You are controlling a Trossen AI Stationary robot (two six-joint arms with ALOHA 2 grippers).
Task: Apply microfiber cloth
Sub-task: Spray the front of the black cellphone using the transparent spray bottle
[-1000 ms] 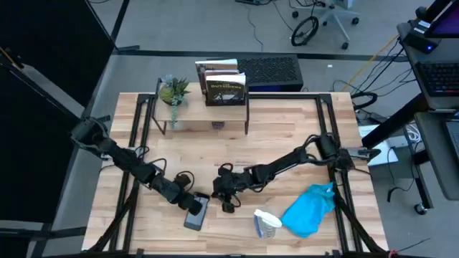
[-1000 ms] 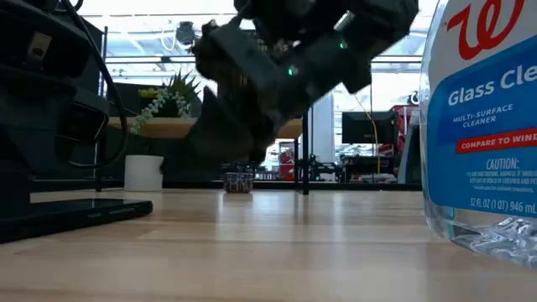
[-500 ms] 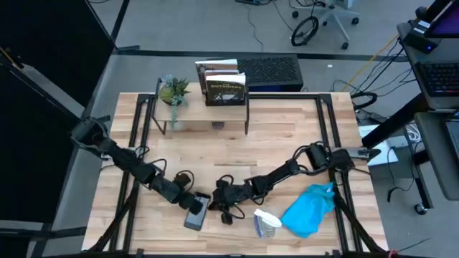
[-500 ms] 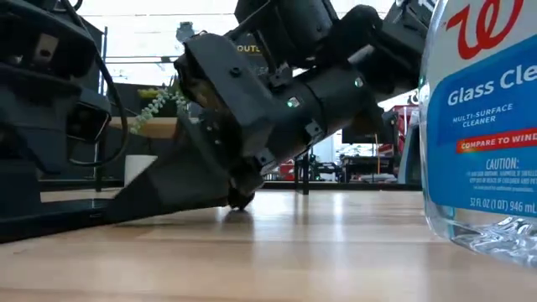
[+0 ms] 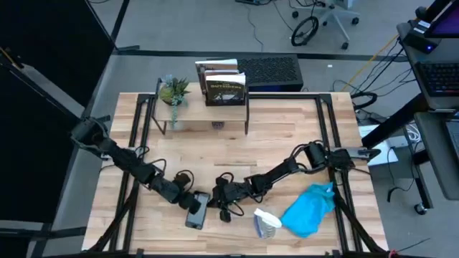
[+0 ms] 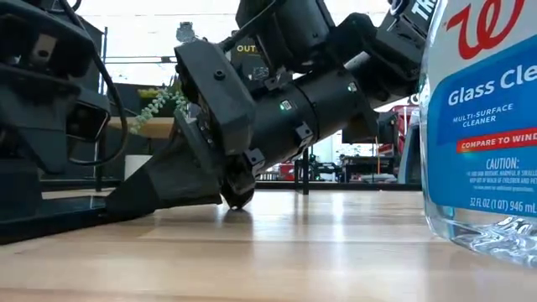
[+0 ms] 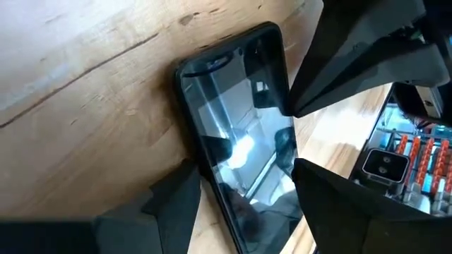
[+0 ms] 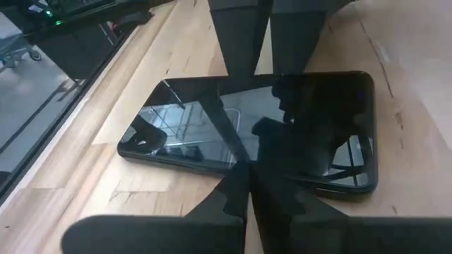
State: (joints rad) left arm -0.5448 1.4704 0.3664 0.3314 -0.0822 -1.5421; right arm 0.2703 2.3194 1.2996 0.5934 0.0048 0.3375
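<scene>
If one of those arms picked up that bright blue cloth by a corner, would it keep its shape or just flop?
The bright turquoise-blue microfiber cloth would probably flop: it already lies in a crumpled heap with soft folds, not flat. It looks light for its bulk, so it would likely dangle and unfurl. Pushed, it may bunch up rather than slide cleanly over the wooden table.

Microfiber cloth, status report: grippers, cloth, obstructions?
Left gripper open, straddling phone. Right gripper at phone, fingers together. Microfiber cloth untouched, front right; spray bottle beside it.
</scene>
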